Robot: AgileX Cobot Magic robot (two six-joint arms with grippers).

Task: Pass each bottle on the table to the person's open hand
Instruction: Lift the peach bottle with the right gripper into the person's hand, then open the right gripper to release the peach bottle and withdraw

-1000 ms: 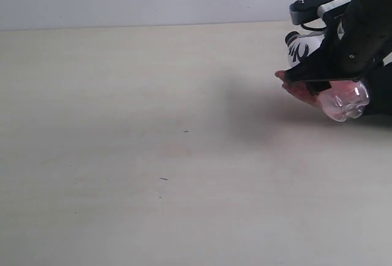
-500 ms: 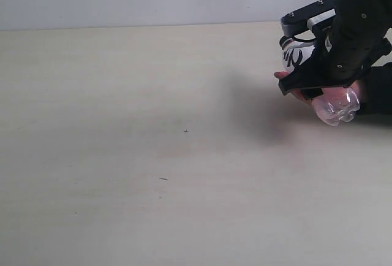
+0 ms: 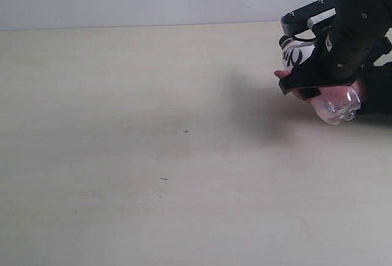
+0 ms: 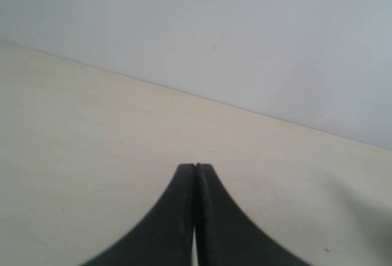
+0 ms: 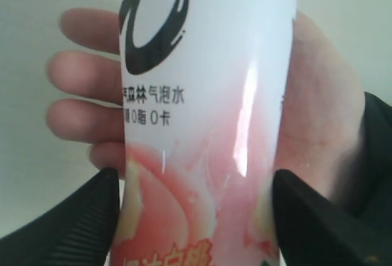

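Pink-labelled bottle [image 3: 335, 108] lies across the person's open hand [image 5: 318, 113], at the upper right of the exterior view. The right gripper [image 5: 196, 183] flanks it, but I cannot tell whether it pinches or stands clear. The left gripper [image 4: 195, 168] is closed and empty. If a finger drags the slick label on withdrawal, the bottle may roll off the flat palm onto the table [image 3: 153, 155].

Pink-label bottle [image 5: 202, 125] lies sideways on person's open hand [image 5: 321, 106], palm up. Both nr tabletop's [image 3: 153, 155] far R corner.
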